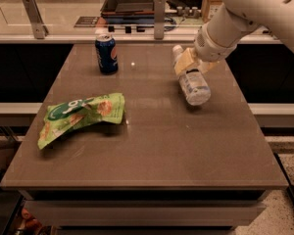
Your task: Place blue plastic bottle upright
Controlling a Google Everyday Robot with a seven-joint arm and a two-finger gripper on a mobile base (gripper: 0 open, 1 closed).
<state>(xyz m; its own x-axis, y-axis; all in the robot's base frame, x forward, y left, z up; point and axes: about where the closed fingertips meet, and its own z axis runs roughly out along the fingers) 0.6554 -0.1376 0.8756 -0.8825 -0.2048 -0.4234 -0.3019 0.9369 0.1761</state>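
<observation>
Brown table (152, 151), right side: blue plastic bottle (194, 85) is tilted, not upright, with its white cap toward the far edge and its base toward the camera; can't tell if the base touches. Gripper (190, 62) is at its upper half, tan fingers (183, 61) clamped round it. Soda can (106, 53) stands far left, well apart. Green snack bag (81, 115) lies front left.

end effector (188, 62) holding bottle (195, 87) right-rear, can (106, 54), bag (81, 116) left
</observation>
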